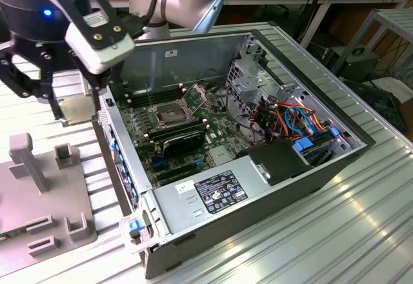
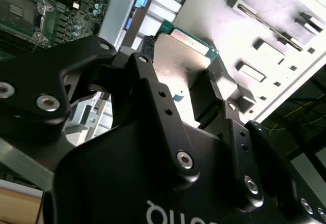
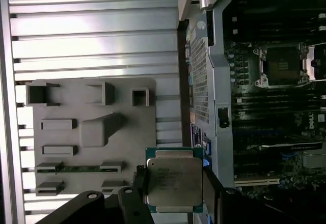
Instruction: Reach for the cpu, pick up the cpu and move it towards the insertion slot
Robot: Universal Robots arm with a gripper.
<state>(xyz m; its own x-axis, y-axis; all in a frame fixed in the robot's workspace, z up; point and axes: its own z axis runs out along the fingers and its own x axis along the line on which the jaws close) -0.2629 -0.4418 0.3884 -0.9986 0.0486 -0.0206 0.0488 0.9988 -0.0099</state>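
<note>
The cpu (image 1: 79,110) is a pale silvery square plate, and my gripper (image 1: 76,106) is shut on it, holding it in the air above the ribbed table, just outside the open computer case on the exterior view's left. Both wrist views show the cpu (image 3: 173,180) (image 2: 178,61) clamped between the two black fingers (image 3: 138,186). The insertion slot (image 1: 169,113) lies on the motherboard inside the case, its metal retention frame swung up, a short way to the exterior view's right of the gripper. The same insertion slot (image 3: 282,66) appears in the first wrist view.
A grey fixture plate (image 1: 39,193) with raised holders lies on the table below the gripper. The case wall (image 1: 119,161) stands between gripper and motherboard. Inside are a black shrouded card (image 1: 184,143), a power supply (image 1: 206,193) and coloured cables (image 1: 290,119).
</note>
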